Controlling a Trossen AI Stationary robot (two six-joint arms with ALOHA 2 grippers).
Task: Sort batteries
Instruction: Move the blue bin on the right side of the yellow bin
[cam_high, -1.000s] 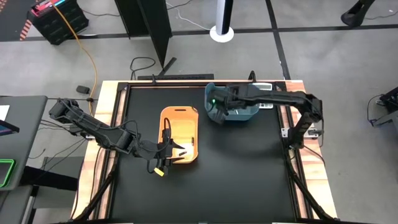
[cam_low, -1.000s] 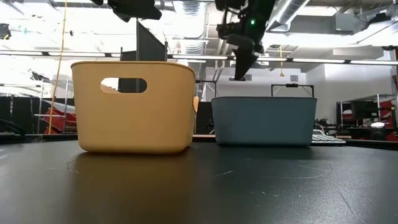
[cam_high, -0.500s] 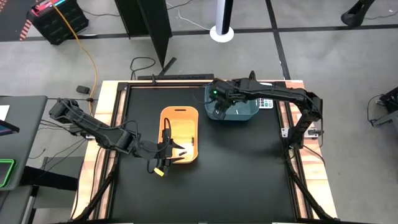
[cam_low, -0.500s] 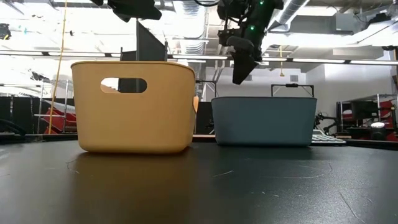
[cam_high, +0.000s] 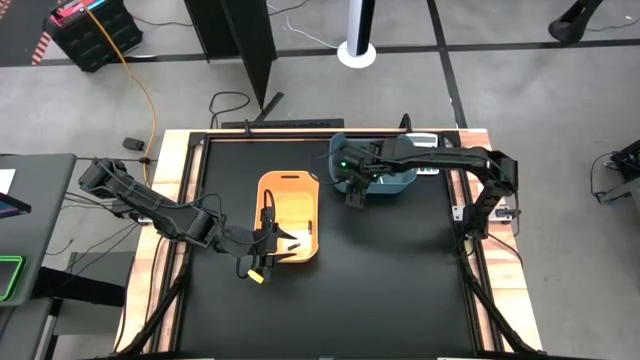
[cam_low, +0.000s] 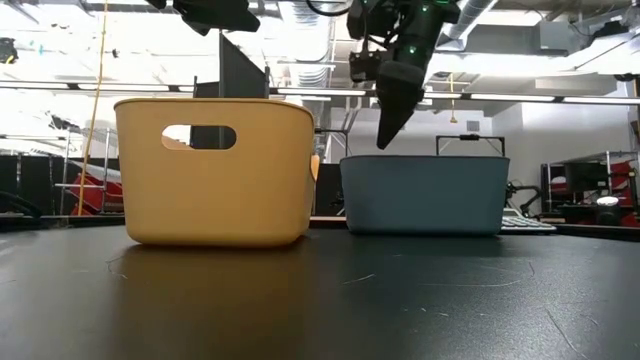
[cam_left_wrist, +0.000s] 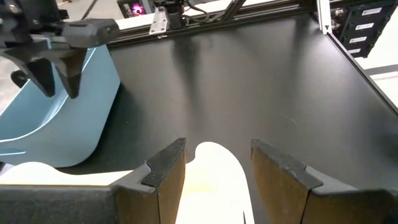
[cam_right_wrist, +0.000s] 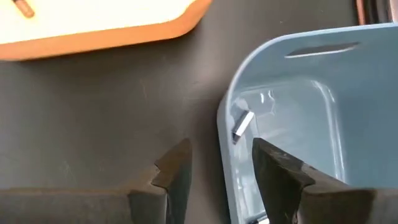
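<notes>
Pale battery (cam_right_wrist: 242, 124) inside blue bin (cam_right_wrist: 292, 68)

Right end effector (cam_right_wrist: 219, 168) hangs with fingers apart over the blue bin's (cam_right_wrist: 283, 56) rim. A silvery battery (cam_right_wrist: 242, 124) lies inside it, with the orange bin (cam_right_wrist: 106, 37) across the black surface (cam_right_wrist: 93, 106).

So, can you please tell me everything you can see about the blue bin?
The blue bin is a smooth, plastic-looking tub with rounded corners and a slot handle near its rim. It stands upright on the black table, to the right of the orange bin with a gap between them. Inside, a pale silvery battery lies near a corner. The right gripper hangs open just above its rim, not touching it.
</notes>
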